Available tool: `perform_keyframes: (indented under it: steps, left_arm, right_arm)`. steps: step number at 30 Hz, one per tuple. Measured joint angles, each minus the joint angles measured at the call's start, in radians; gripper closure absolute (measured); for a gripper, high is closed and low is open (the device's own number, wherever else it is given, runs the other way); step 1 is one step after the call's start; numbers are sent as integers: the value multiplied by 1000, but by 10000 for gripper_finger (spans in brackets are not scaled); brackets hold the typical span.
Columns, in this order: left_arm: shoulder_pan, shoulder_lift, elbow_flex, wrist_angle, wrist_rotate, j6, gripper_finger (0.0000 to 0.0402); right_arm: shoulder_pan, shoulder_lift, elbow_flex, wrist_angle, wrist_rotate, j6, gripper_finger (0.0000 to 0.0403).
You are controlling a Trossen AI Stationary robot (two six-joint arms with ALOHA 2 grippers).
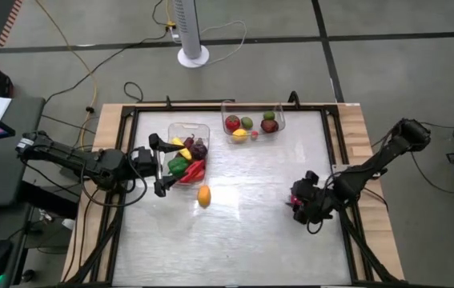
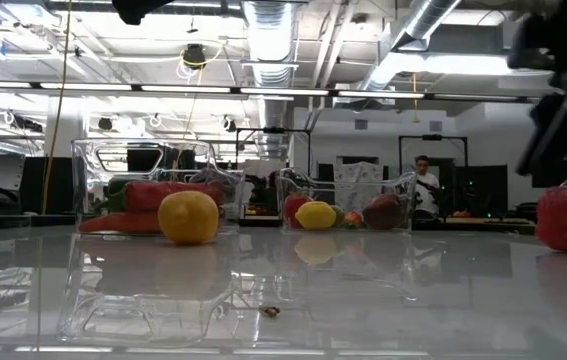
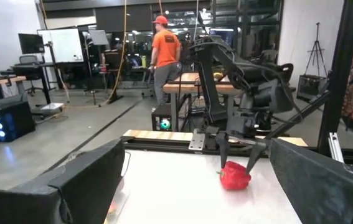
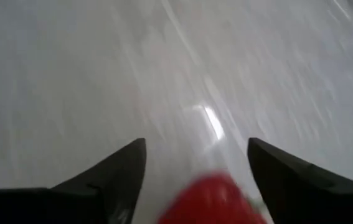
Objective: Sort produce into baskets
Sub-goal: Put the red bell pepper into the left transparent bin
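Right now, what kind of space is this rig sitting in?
Likely a robotics lab or open industrial workspace: exposed ceiling ducts, a whiteboard and workbenches behind the table, plus a person in an orange shirt walking through.

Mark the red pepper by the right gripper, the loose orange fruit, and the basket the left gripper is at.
red pepper [image 3: 235, 176]: left wrist view, middle of its body.
orange fruit [image 1: 203, 196]: high view, its centre.
left basket [image 1: 195, 126]: high view, far rim.
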Motion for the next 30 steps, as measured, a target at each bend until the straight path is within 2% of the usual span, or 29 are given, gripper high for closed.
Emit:
perform_keyframes:
  steps: [6,11,15,22,30]
  left_arm:
    - [0,0,0,0,0,-2,15]
    - [0,0,0,0,0,-1,15]
    - [0,0,0,0,0,-2,15]
    - [0,0,0,-1,0,-3,15]
    - [0,0,0,-1,0,-3,15]
  right_arm:
    - [119,2,0,-166,29,232,62]
    - [218,46,-38,-149,125,355,63]
    - [257,116,-85,-89,208,378,69]
    - [304,235,-88,-79,322,378,74]
    - [271,261,-90,-75,389,278,74]
